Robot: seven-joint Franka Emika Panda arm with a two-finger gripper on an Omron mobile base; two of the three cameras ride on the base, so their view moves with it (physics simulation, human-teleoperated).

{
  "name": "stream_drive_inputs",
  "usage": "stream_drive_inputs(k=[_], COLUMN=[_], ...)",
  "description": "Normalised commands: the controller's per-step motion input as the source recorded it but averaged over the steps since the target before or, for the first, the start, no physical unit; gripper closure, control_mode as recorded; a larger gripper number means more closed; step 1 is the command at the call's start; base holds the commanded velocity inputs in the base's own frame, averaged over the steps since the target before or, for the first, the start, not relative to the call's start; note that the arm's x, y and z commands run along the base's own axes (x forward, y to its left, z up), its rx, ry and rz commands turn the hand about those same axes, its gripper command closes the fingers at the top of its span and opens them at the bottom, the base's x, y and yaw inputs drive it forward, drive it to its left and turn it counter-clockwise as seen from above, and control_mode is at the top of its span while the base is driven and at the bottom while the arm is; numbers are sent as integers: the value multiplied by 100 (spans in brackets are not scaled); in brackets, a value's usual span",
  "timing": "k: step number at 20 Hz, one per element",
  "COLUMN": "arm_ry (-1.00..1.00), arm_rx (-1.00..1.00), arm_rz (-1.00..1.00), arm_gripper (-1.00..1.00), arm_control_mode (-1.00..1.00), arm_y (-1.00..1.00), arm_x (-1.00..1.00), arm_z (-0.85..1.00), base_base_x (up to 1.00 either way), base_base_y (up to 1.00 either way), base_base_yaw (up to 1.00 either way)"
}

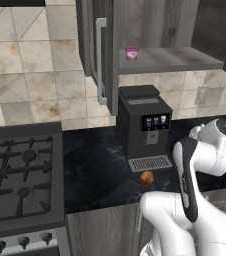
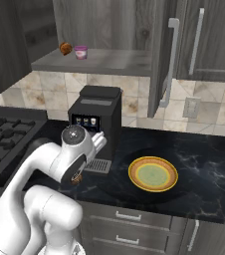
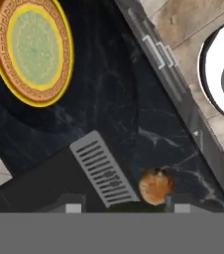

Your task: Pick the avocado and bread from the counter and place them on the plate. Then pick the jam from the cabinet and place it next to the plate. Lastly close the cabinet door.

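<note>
Black marbled bench (image 2: 204, 164) under an open cabinet (image 2: 109, 60); coffee machine (image 2: 94, 119) at centre, stove (image 1: 20, 175) to its left. You have the yellow plate (image 2: 153, 174) lying bare to the right of the machine, so neither food item is on it yet. Jam (image 2: 80, 52) sits on the cabinet shelf; cabinet door (image 2: 162, 60) stands open.

Step in hand, by my judgement: picking one of the food items. In the hand view the bread (image 3: 155, 186) lies on the bench just beside the machine's drip grille (image 3: 103, 168), well apart from the plate, and close by the right of the two fingers (image 3: 183, 207). A dark greenish sliver shows between the tips; it may be the avocado, but you cannot confirm it. Whether the fingers are spread or pinching something cannot be told from these views.

Next move calls for verifying what is in the grasp before carrying across to the plate.
</note>
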Motion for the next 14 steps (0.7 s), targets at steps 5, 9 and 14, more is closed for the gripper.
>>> stream_drive_inputs(k=[5,9,14], arm_ry=[0,0,0], arm_rx=[6,8,9], arm_rz=[-14,-11,-11], arm_gripper=[100,100,100], arm_control_mode=[-100,-100,-100], arm_y=[-48,-54,-53], arm_x=[10,10,19], arm_z=[0,2,4], base_base_x=[0,0,0], base_base_y=[0,0,0], base_base_yaw=[0,0,0])
